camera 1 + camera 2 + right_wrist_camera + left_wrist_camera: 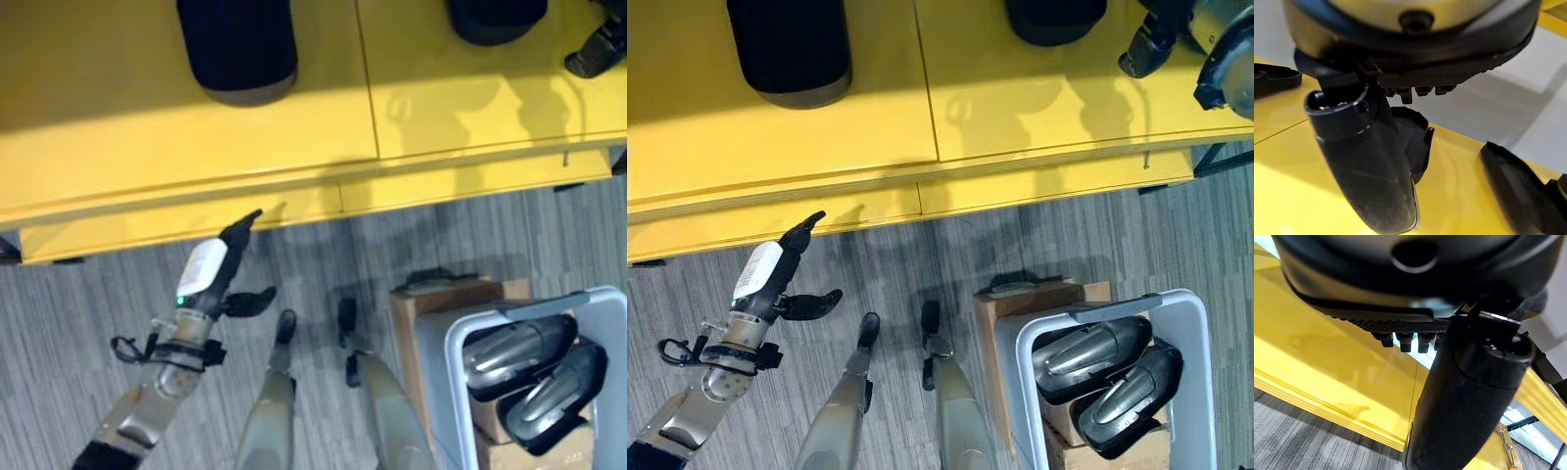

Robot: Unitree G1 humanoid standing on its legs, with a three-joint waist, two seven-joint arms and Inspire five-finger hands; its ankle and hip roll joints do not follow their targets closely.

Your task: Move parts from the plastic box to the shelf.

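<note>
My left hand (774,279) hangs over the grey floor (872,264) just short of the front edge of the yellow shelf (950,108), fingers straight and thumb spread, holding nothing. My right hand (1151,44) is up over the shelf top at its far right end; in its wrist view the thumb sticks out and the fingers show only as short stubs, with nothing between them, so I read it as released. Just past its thumb a dark part (1413,139) lies on the yellow surface, and another dark part (1518,191) lies off to one side. One black part sits on the shelf ahead of my left hand. The plastic box (1200,323) stands on cardboard boxes (1019,299) well below my right hand, with two black-and-silver parts (1087,357) inside it.
</note>
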